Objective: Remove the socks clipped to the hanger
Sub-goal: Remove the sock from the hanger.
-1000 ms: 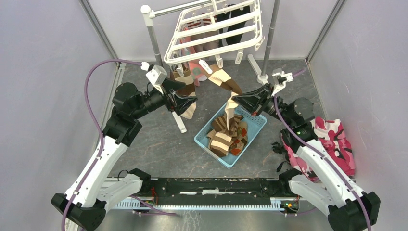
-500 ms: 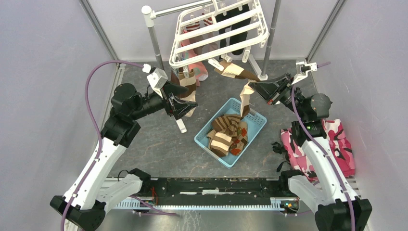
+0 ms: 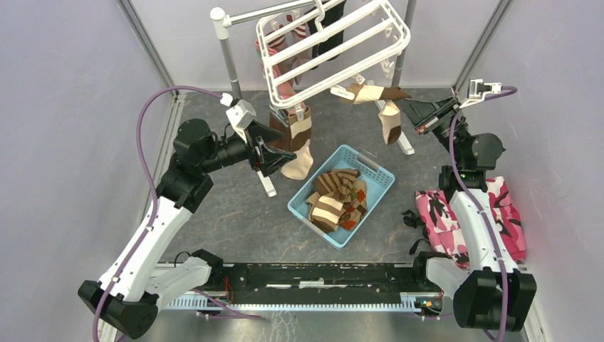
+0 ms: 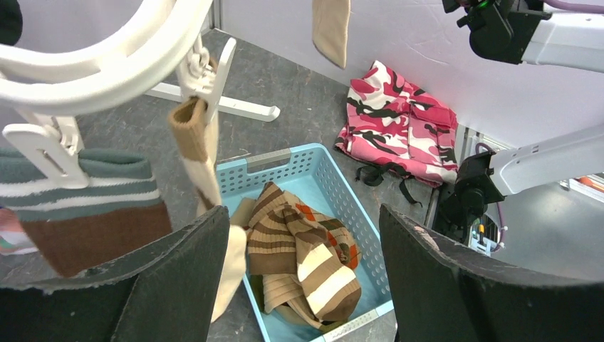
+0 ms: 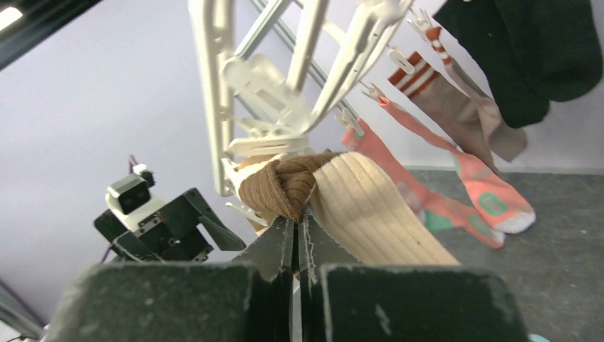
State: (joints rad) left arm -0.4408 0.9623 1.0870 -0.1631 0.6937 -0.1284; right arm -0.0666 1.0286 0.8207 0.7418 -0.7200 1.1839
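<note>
Tan-and-brown ribbing is bunching between the shut fingers of the right gripper (image 5: 295,222), which is clamping one of the socks (image 5: 356,203) at about 2 o'clock on the table. The sock's far end appears to be held by a clip under the hanger (image 3: 335,43). That white frame is hanging tipped from the grey pole stand (image 3: 226,50) at 12 o'clock, with coral, black and banded socks dangling beneath it.

The left gripper (image 3: 276,154) is hovering with its jaws spread wide and holding nothing at 10 o'clock. It is just beside a brown-cuffed sock (image 4: 199,142) clipped to the frame's near corner.

The light blue basket (image 3: 370,171) is sitting at the centre of the table with freed socks heaped in it. A camouflage cloth (image 3: 498,206) is lying at 4 o'clock.

The step in hand looks to be tugging this sock out of its clip. The pull would best run straight along the sock and away from the clip, towards 3 o'clock and downward, in one steady draw. A sideways jerk would likely only swing the frame, and could perhaps lift its hook off the pole. The grip is sitting near the fold, so the fingers should be kept tight until the clip lets go. The sock can then be carried over to the basket.
</note>
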